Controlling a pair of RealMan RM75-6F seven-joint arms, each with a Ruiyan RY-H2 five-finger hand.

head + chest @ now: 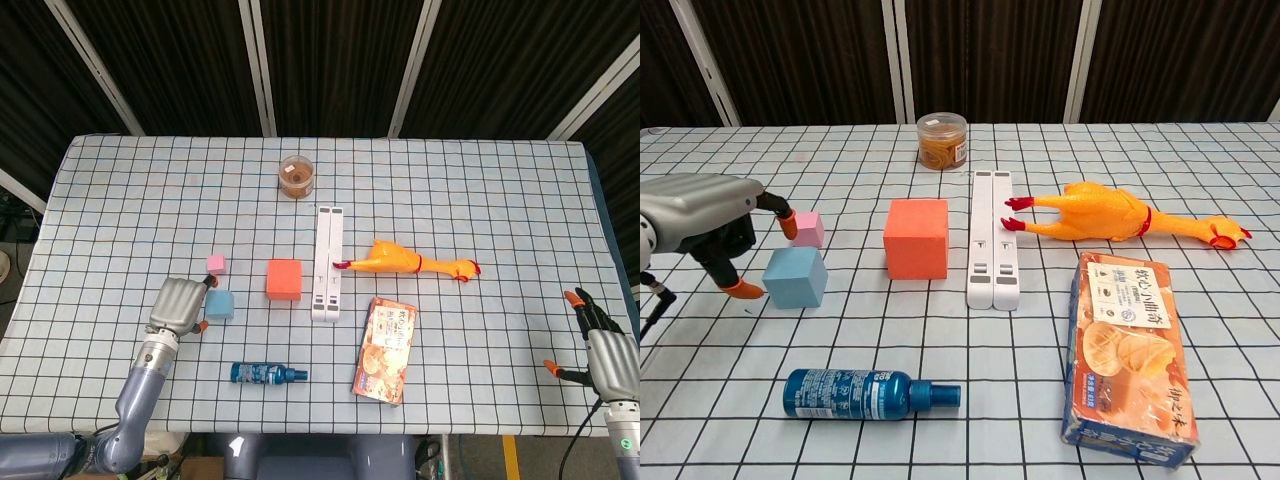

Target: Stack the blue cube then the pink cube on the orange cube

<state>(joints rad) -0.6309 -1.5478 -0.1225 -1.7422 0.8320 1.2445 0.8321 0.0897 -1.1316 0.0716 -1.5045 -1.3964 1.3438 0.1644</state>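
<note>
At the checked table [480, 180], the robot's left hand [702, 222] hangs just beside the blue cube [795, 276], fingers spread and holding nothing, one orange fingertip [743, 290] low at the cube's outer side and another near the small pink cube [806, 229] behind it; whether any fingertip touches the blue cube cannot be told. The orange cube [916, 237] stands bare, a short way toward the table's middle. The grasp looks about to be made, and done well it would close squarely on opposite faces of the blue cube, clear of the pink one, then lift straight before crossing to the orange top. The right hand [604, 350] waits at the far edge, fingers apart, empty, well away from the spray bottle [868, 392]
</note>
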